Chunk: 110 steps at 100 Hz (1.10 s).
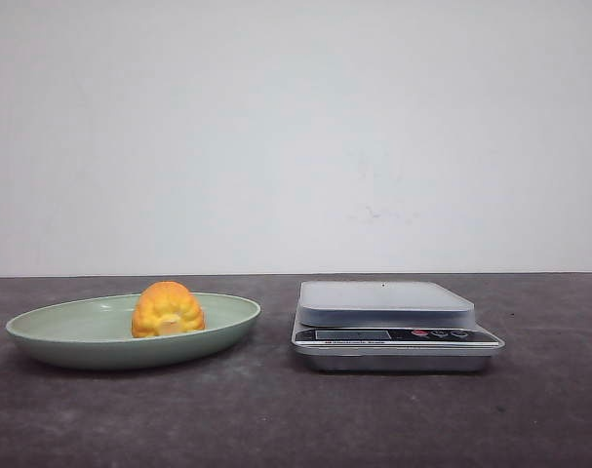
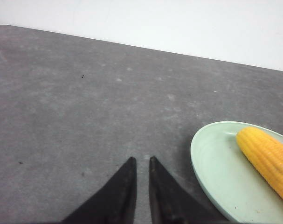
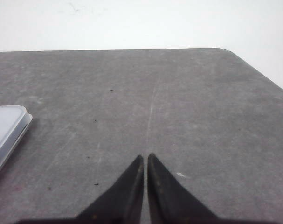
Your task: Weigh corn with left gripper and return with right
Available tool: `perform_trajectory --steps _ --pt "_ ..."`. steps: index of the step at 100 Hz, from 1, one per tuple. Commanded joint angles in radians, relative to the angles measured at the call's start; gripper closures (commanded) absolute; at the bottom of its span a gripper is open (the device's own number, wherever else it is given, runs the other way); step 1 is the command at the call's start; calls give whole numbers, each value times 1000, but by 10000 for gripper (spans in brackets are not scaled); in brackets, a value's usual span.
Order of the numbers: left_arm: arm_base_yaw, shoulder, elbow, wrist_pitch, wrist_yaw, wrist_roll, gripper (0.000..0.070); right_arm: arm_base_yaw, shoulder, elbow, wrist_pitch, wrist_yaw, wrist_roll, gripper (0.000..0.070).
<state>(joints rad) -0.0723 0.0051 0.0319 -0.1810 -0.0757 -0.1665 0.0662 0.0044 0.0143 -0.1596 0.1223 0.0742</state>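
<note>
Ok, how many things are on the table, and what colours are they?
Yellow-orange: 1, the corn
Pale green: 1, the plate under it
Silver-grey: 1, the scale
Total: 3 things.
The robot's 2 black hands, left hand and right hand, hold nothing.

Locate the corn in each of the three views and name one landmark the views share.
Front view: the corn lies in the green plate, left of the scale.
Left wrist view: corn at the right edge, in the plate.
Right wrist view: not in it.
Shared landmark: the plate in two views; the grey table in all.
</note>
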Motion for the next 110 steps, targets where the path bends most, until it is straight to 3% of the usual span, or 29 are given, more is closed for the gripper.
perform_trajectory --steps 1,110 --pt "1 -2 -18 -5 2 17 700 1 0 -4 2 -2 -11 692" --pt "1 -2 -18 -5 -2 24 700 1 0 -3 9 -2 5 693"
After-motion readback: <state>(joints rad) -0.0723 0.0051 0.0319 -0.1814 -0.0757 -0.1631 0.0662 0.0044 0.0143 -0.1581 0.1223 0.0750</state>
